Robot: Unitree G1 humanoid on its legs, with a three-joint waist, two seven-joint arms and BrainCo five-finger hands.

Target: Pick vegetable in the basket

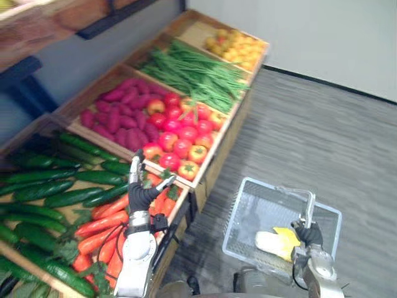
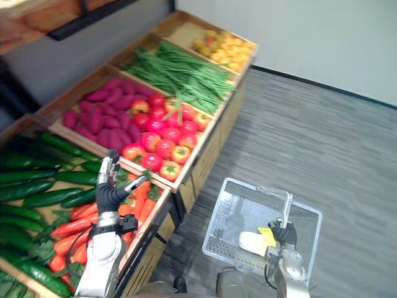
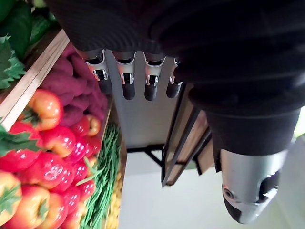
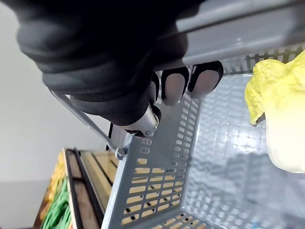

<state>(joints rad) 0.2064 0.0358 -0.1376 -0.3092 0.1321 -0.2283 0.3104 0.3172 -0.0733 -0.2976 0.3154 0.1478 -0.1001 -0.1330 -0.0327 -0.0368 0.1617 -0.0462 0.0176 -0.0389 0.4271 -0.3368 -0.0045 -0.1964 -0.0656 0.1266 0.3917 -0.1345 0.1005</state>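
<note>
- Left hand [image 1: 140, 195]: empty, fingers straight and thumb spread, raised over the carrots [image 1: 99, 226] at the front edge of the wooden bench [image 1: 215, 156].
- Right hand [image 1: 308, 234]: fingers curled round the handle [image 4: 238, 33] of the grey mesh basket [image 1: 245, 214], which it holds above the grey floor [image 1: 322, 143], beside the bench.
- Pale yellow-and-cream vegetable [image 1: 276, 242]: lies inside the basket, near the right hand.
- Bench compartments, near to far: cucumbers [image 1: 43, 192] beside the carrots; purple sweet potatoes [image 1: 121, 108] beside red tomatoes [image 1: 180, 133]; green beans [image 1: 195, 74]; yellow produce [image 1: 239, 46].
</note>
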